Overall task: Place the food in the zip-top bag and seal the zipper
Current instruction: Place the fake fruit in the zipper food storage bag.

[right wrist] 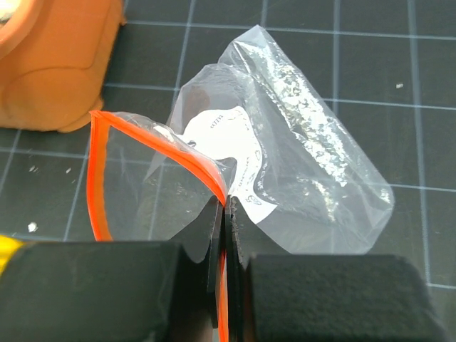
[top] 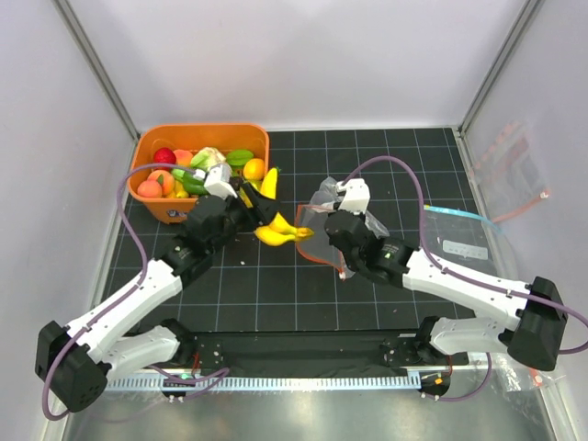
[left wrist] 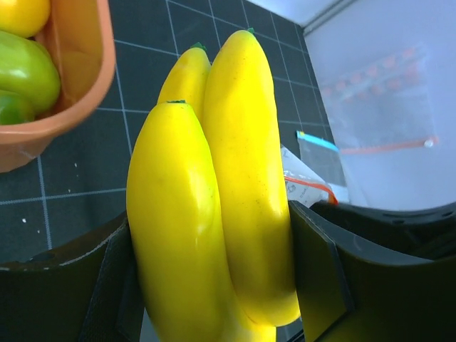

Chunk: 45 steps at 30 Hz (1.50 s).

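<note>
My left gripper [top: 262, 223] is shut on a yellow toy banana bunch [top: 278, 230], held above the mat beside the bag's mouth; in the left wrist view the bananas [left wrist: 214, 192] fill the space between my fingers. The clear crinkly zip-top bag [top: 354, 216] lies at mid-table, its mouth open toward the left. My right gripper [top: 342, 241] is shut on the bag's red-orange zipper strip [right wrist: 164, 153], pinching the mouth edge [right wrist: 226, 214] between closed fingers. The rest of the food [top: 197, 170] sits in the orange basket.
The orange basket [top: 152, 209] stands at the back left, its corner in the right wrist view [right wrist: 57, 71]. A flat clear bag with a blue top edge [top: 459, 234] lies right of the zip-top bag. Another bag [top: 514, 175] hangs on the right wall.
</note>
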{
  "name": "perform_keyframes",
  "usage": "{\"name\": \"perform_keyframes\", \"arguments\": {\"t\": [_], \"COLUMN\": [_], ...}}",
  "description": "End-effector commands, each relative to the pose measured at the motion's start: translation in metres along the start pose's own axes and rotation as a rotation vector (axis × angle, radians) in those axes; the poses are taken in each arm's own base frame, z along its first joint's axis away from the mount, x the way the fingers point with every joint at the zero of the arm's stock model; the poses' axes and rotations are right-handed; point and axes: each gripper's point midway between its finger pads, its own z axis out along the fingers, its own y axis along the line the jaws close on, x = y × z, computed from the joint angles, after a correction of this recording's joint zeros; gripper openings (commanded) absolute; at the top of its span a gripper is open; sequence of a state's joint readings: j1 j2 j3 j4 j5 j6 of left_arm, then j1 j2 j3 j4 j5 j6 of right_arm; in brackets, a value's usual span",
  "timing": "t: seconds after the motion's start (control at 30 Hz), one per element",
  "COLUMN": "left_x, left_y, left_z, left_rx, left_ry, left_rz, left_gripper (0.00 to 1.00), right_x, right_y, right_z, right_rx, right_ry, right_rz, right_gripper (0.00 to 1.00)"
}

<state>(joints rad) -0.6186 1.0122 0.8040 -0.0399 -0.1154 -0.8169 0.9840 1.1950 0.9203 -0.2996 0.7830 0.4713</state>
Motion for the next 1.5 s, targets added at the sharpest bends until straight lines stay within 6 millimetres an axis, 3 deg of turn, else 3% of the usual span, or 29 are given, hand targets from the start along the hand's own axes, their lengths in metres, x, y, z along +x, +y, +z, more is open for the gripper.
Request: {"name": "perform_keyframes", "arguments": {"t": [0.0,0.03,0.07,0.17,0.33,0.43,0.67,0.8,0.97,1.1,1.33,1.4,1.47], "left_x": [-0.010,-0.013,-0.001,0.005,0.007,0.010,0.021,0.022,0.019,0.033,0.051,0.052,0.052], "left_y": [-0.021,-0.029,-0.029,-0.044,-0.056,-0.066,-0.088,-0.097,-0.107,-0.118,-0.112,-0.111,-0.110], "left_z": [0.001,0.000,-0.001,-0.007,-0.019,-0.024,-0.031,-0.040,-0.055,-0.066,-0.058,-0.057,-0.057], "left_rx": [0.094,0.139,0.166,0.225,0.288,0.344,0.464,0.522,0.594,0.713,0.738,0.734,0.733], "left_ry": [-0.103,-0.132,-0.109,-0.119,-0.194,-0.232,-0.293,-0.342,-0.388,-0.396,-0.384,-0.387,-0.387], "left_rz": [0.104,0.123,0.154,0.189,0.292,0.360,0.496,0.563,0.609,0.731,0.866,0.870,0.875], "left_gripper": [0.13,0.13,0.13,0.12,0.08,0.00,0.00,0.00,0.00,0.00,0.00,0.03,0.15], "right_x": [-0.013,-0.013,-0.010,-0.007,-0.001,0.000,-0.005,-0.014,-0.027,-0.036,-0.060,-0.069,-0.073], "right_y": [0.019,0.023,0.031,0.044,0.059,0.063,0.063,0.062,0.078,0.078,0.079,0.075,0.073], "right_z": [-0.009,-0.011,-0.014,-0.019,-0.027,-0.030,-0.040,-0.044,-0.051,-0.052,-0.063,-0.065,-0.067], "right_rx": [-0.114,-0.140,-0.190,-0.259,-0.343,-0.367,-0.400,-0.403,-0.447,-0.430,-0.457,-0.456,-0.460], "right_ry": [-0.013,-0.008,0.012,0.044,0.089,0.107,0.108,0.106,0.156,0.167,0.161,0.143,0.140], "right_rz": [0.092,0.103,0.115,0.146,0.181,0.194,0.236,0.254,0.270,0.269,0.320,0.339,0.352], "right_gripper": [0.01,0.01,0.01,0.01,0.01,0.01,0.01,0.01,0.01,0.01,0.01,0.01,0.01]}}
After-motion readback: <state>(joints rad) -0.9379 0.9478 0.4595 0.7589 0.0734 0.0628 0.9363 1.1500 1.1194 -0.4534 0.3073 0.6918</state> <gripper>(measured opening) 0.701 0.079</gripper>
